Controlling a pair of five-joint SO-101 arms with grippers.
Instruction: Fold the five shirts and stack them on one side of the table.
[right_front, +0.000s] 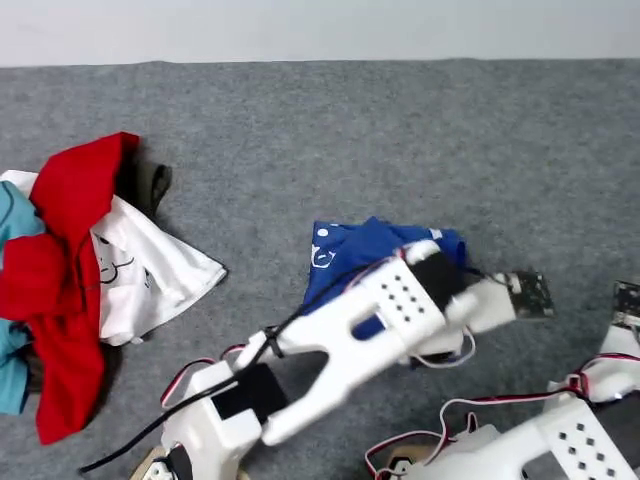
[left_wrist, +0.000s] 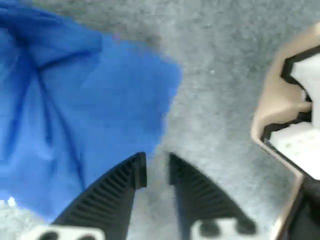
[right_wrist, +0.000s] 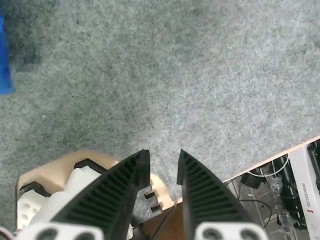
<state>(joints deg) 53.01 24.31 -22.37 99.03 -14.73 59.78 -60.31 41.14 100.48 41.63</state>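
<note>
Overhead, a grey felt-covered table (right_front: 400, 130) holds a crumpled blue fabric shirt (right_front: 350, 250) near the middle, bearing a small white print too tiny to read. At the left edge lies a heap: a red fabric shirt (right_front: 65, 250) draped over a white fabric shirt (right_front: 150, 270) with a dark line drawing, a teal shirt (right_front: 10, 215) and a dark olive shirt (right_front: 150, 183). The white left arm (right_front: 350, 340) stretches over the blue shirt's near side.

From the left wrist, the left gripper (left_wrist: 157, 167) hangs just beside the blue shirt's edge, jaws slightly parted, gripping nothing.

From the right wrist, the right gripper (right_wrist: 164, 161) sits over bare table by its near right edge, jaws slightly parted, empty.
</note>
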